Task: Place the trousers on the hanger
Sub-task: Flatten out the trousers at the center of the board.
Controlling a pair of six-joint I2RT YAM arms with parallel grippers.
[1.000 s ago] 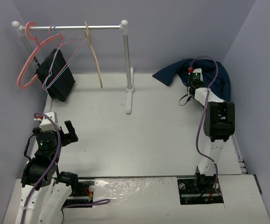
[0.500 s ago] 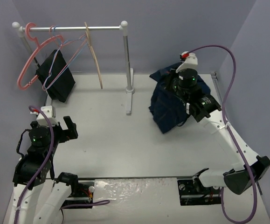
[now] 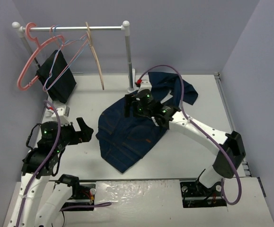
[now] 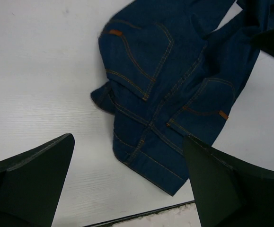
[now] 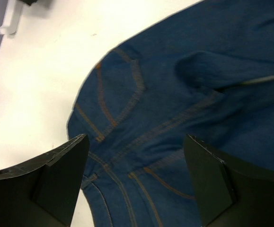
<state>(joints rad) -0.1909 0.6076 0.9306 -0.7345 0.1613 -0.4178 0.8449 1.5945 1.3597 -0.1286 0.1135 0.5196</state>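
The trousers (image 3: 132, 135) lie spread flat mid-table, waist end toward the front left and legs trailing to the back right (image 3: 186, 90). My right gripper (image 3: 128, 107) hovers just above their upper part, open and holding nothing; in the right wrist view the trousers (image 5: 174, 94), with their orange stitching, lie under the right gripper (image 5: 136, 138). My left gripper (image 3: 83, 130) stands open just left of the waist. In the left wrist view the trousers (image 4: 165, 85) lie ahead of the left gripper (image 4: 127, 142). The wooden hanger (image 3: 97, 59) hangs on the rail at the back left.
The clothes rail (image 3: 75, 28) stands on a white post (image 3: 129, 66) with its foot (image 3: 132, 101) just behind the trousers. A pink hanger (image 3: 27, 66), thin wire hangers (image 3: 61, 59) and a black cloth (image 3: 56, 80) hang at its left end. Purple walls close three sides.
My right arm swept from the back right corner to mid-table, dragging the trousers along, then opened and let them drop flat. The left gripper edged forward toward them, still open.
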